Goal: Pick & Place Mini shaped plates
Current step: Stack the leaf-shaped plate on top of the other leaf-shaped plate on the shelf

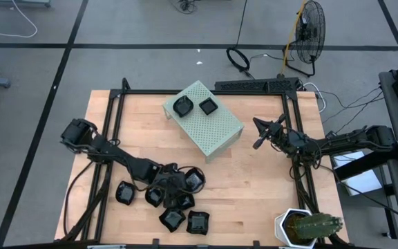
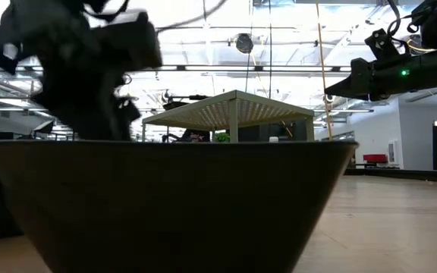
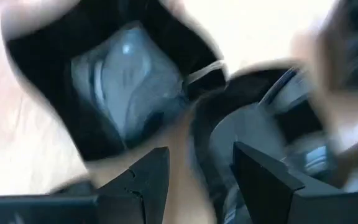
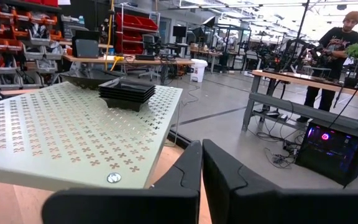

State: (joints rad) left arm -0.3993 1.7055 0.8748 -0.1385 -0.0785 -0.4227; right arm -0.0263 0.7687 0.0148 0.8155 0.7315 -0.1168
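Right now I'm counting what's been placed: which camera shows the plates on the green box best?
The high view: plates sit in two spots on the green box. The right wrist view shows them edge-on, the low view only the box, the left wrist view neither.

On the wooden table [image 1: 254, 187] stands one pale green perforated box [image 1: 213, 128], toward twelve o'clock. Black mini plates sit on its top: at least one round one [image 1: 182, 106] and a stack of square ones [image 1: 207, 106]. A cluster of about seven more mini plates [image 1: 164, 204] lies at seven o'clock, partly hidden by the left arm, so that count is uncertain. One potted cactus [image 1: 309, 227] stands at five o'clock. Two robot arms are over the table. One person [image 4: 337, 56] stands in the room beyond.
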